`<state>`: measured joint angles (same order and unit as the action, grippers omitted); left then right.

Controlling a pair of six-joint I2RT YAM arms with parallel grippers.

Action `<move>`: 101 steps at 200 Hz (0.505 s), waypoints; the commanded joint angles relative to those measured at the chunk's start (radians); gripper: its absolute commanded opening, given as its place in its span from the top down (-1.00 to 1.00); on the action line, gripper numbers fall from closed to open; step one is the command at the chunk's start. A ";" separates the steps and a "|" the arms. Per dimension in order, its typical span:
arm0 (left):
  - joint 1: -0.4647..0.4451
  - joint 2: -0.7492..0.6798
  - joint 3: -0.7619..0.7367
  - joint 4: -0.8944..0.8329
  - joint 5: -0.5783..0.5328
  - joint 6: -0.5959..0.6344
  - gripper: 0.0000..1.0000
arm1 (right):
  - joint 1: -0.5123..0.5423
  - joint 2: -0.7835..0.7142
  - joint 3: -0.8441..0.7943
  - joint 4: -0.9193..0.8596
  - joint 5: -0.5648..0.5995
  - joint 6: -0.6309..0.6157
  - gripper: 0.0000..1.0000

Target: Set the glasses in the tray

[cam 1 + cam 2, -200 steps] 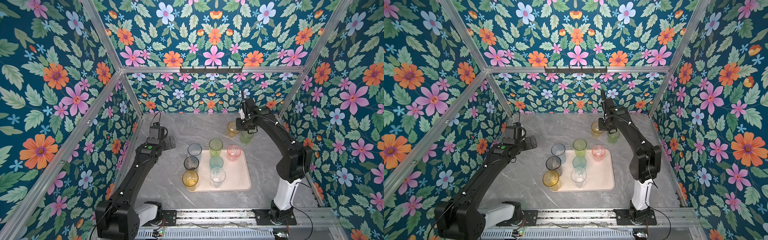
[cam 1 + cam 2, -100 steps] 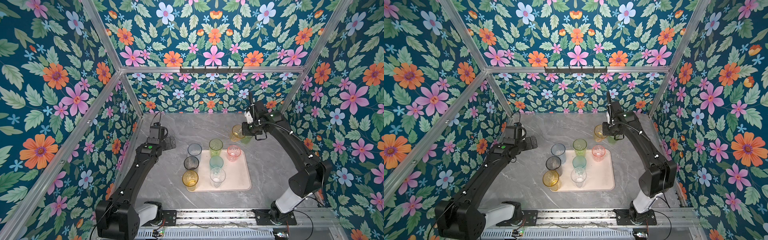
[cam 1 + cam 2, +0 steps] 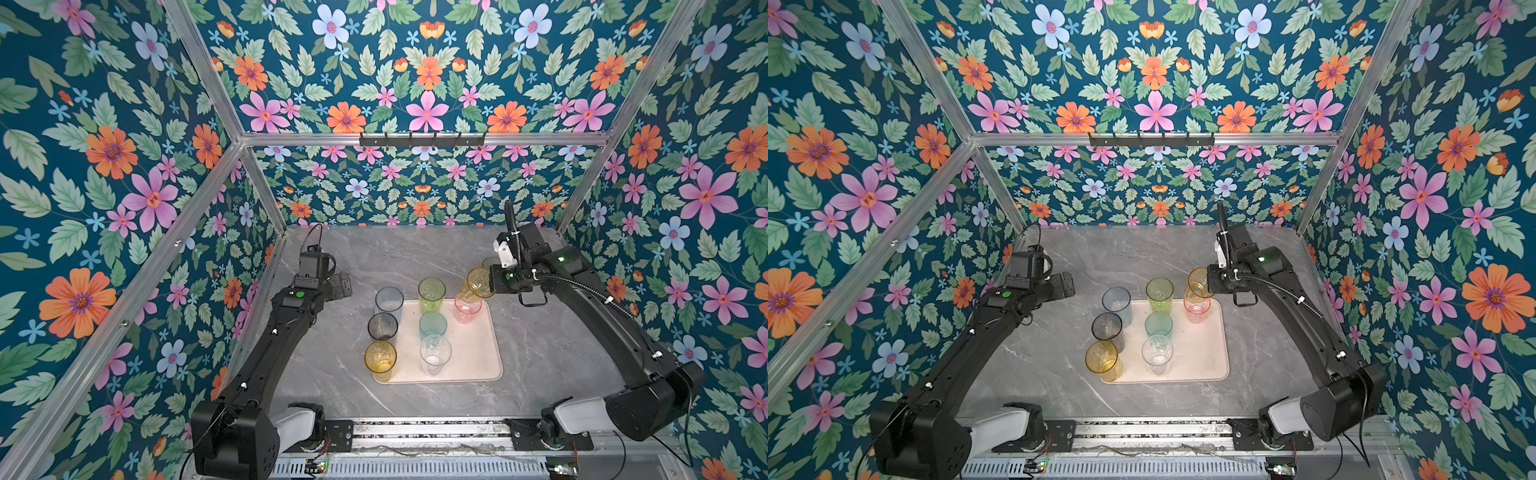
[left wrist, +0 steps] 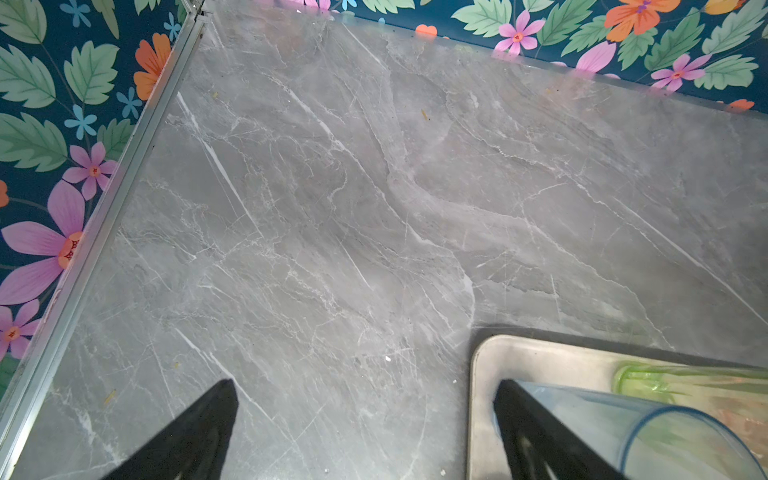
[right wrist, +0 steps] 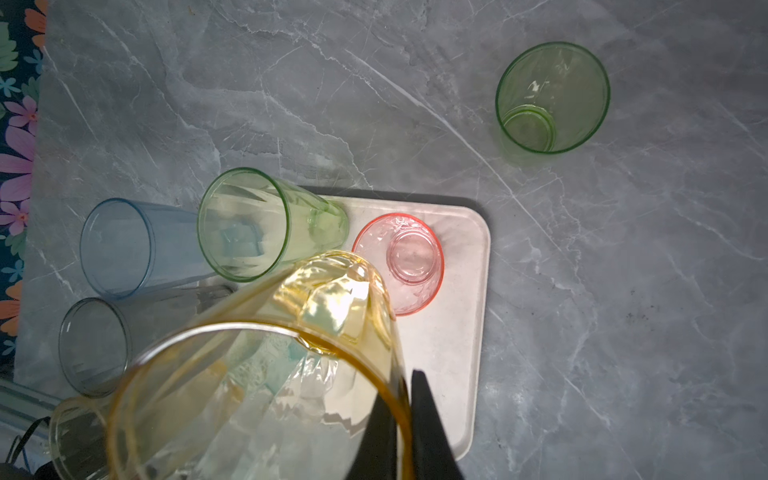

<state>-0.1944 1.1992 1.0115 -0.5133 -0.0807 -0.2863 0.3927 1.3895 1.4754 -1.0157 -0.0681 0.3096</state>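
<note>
Amber and faceted, the held tumbler (image 3: pixel 476 284) is hanging tilted in the right gripper (image 5: pixel 405 422), whose black fingers (image 5: pixel 436 444) are pinching its rim wall tight, one inside and one outside. Taking the back wall as twelve o'clock, its long axis is slanting: mouth up toward three o'clock, base dipping toward nine, over the tray's one-o'clock corner and just above the pink tumbler (image 3: pixel 467 308). Whether those two are touching I cannot tell. The tray (image 3: pixel 471 357), a flat pale pink rectangle with rounded corners and a low rim, is lying mid-table. A tall green tumbler (image 3: pixel 431 293), a short teal tumbler (image 3: pixel 432 325) and a clear faceted tumbler (image 3: pixel 435 354) are standing upright on it. Along its nine-o'clock edge a pale blue tumbler (image 3: pixel 389 301), a smoky grey tumbler (image 3: pixel 382 327) and a second amber tumbler (image 3: pixel 380 358) are lining up, mouths up. A short green tumbler (image 5: pixel 552 97) is sitting off the tray on bare stone toward one o'clock. The left gripper (image 4: pixel 365 384) is hovering at ten o'clock beside the blue one, jaws spread wide and gripping nothing. A grey, white-veined marble-look tabletop (image 3: pixel 561 353) is filling the floor of an aluminium frame (image 3: pixel 291 138), and glossy teal floral wallpaper (image 3: pixel 428 75) is covering every wall.
</note>
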 commanded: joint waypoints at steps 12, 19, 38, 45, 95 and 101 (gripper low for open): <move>0.002 -0.005 0.006 -0.001 0.001 0.003 -0.99 | 0.015 -0.059 -0.069 0.026 -0.014 0.046 1.00; 0.002 -0.004 0.007 -0.001 0.002 0.003 -0.99 | 0.017 -0.067 -0.086 0.028 -0.020 0.049 1.00; 0.001 -0.003 0.006 0.000 0.002 0.003 -0.99 | 0.019 -0.090 -0.120 0.026 -0.025 0.061 1.00; 0.001 -0.003 0.007 -0.001 0.004 0.003 -0.99 | 0.023 -0.097 -0.131 0.026 -0.027 0.063 1.00; 0.003 0.001 0.006 0.001 0.002 0.003 -0.99 | 0.035 -0.134 -0.188 0.033 -0.048 0.086 1.00; 0.004 0.001 0.006 0.000 0.002 0.002 -0.99 | 0.037 -0.136 -0.193 0.033 -0.051 0.090 1.00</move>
<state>-0.1921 1.1988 1.0115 -0.5133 -0.0769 -0.2863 0.4248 1.2644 1.2961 -0.9985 -0.0998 0.3748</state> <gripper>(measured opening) 0.995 0.072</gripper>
